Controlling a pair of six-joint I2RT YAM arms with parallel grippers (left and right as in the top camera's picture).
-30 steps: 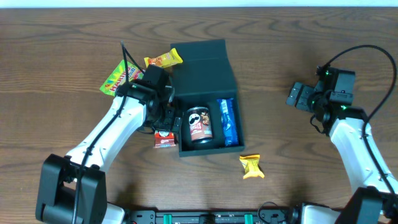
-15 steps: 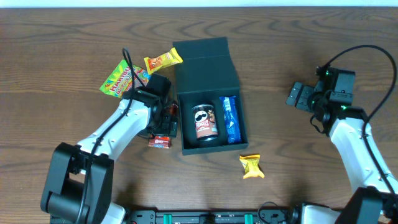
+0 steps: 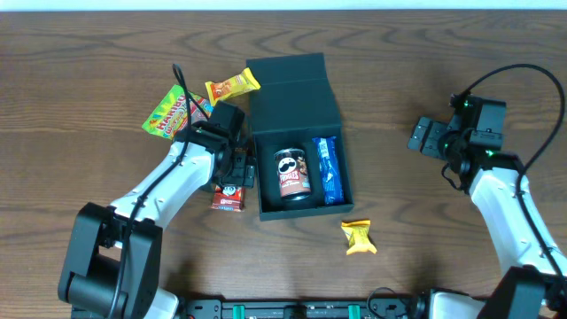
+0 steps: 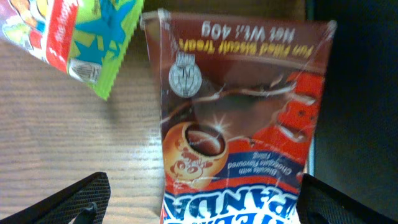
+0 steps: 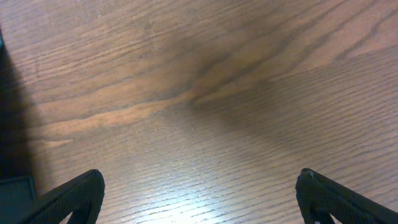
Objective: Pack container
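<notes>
The container (image 3: 292, 93) is a dark square box with its lid open toward the back. Its tray holds a Pringles can (image 3: 290, 173) and a blue packet (image 3: 328, 168). A red panda biscuit packet (image 3: 229, 198) lies on the table just left of the tray. My left gripper (image 3: 237, 174) is open and hangs low over it. In the left wrist view the packet (image 4: 239, 124) lies between the spread fingers (image 4: 208, 208), with the container wall (image 4: 364, 93) dark at the right. My right gripper (image 3: 425, 137) is open and empty over bare wood (image 5: 199, 199).
A green Haribo bag (image 3: 173, 111) and a yellow candy wrapper (image 3: 232, 85) lie left of the lid. The bag's corner shows in the left wrist view (image 4: 81, 37). A yellow packet (image 3: 358, 237) lies in front of the container on the right.
My left gripper has drawn slightly left from the container's side and sits over the red packet. The container has shifted slightly to the right. The right arm has not moved.
</notes>
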